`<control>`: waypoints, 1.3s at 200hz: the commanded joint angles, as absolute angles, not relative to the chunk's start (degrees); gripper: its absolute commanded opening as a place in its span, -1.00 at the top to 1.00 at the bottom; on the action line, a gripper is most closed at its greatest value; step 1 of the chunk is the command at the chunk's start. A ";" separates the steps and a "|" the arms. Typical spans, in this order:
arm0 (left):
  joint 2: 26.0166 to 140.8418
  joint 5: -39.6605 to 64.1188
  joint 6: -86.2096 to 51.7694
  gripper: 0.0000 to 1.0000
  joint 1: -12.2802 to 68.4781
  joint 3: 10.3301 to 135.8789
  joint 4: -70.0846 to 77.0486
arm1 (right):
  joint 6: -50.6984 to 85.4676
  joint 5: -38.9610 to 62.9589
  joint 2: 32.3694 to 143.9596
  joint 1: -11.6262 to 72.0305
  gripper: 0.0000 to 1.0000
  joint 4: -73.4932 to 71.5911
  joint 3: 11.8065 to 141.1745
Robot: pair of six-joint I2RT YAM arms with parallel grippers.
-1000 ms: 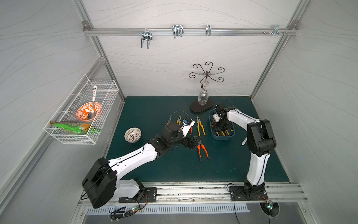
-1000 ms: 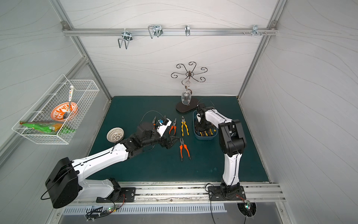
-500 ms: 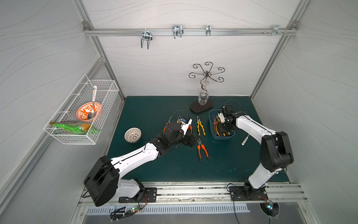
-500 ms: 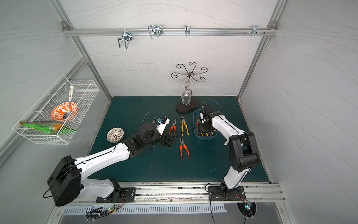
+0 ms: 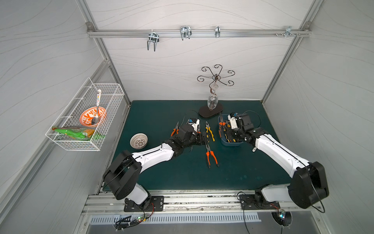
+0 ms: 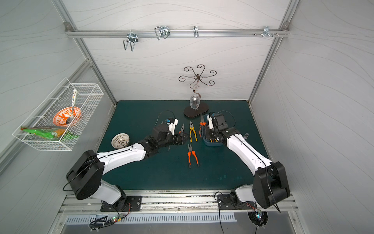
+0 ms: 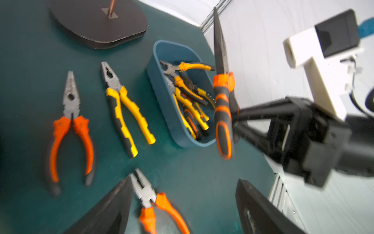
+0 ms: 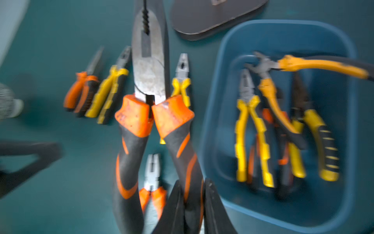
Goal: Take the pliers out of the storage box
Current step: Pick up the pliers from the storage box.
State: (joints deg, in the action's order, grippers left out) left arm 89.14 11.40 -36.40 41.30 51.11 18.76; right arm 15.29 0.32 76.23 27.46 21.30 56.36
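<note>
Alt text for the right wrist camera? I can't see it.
The right gripper, jaws shut on one handle, holds orange-black long-nosed pliers in the air near the blue storage box, which holds several pliers. Four more pliers lie on the green mat.

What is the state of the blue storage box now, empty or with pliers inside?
Not empty. In both wrist views the storage box holds several pliers with yellow or orange handles, lying heaped on its floor.
</note>
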 commanded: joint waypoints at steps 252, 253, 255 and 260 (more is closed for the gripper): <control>95.63 17.66 -47.04 1.00 39.68 59.00 31.00 | 19.84 9.26 68.47 35.75 0.21 13.41 52.87; 95.49 17.66 -46.99 1.00 39.70 58.90 31.01 | 19.76 9.33 68.38 35.72 0.18 13.56 52.85; 95.39 17.73 -46.99 1.00 39.59 58.71 30.91 | 19.54 9.32 68.18 35.71 0.11 13.78 52.79; 94.84 17.87 -46.92 1.00 39.53 58.05 30.65 | 19.00 9.46 67.71 35.76 -0.03 14.50 52.62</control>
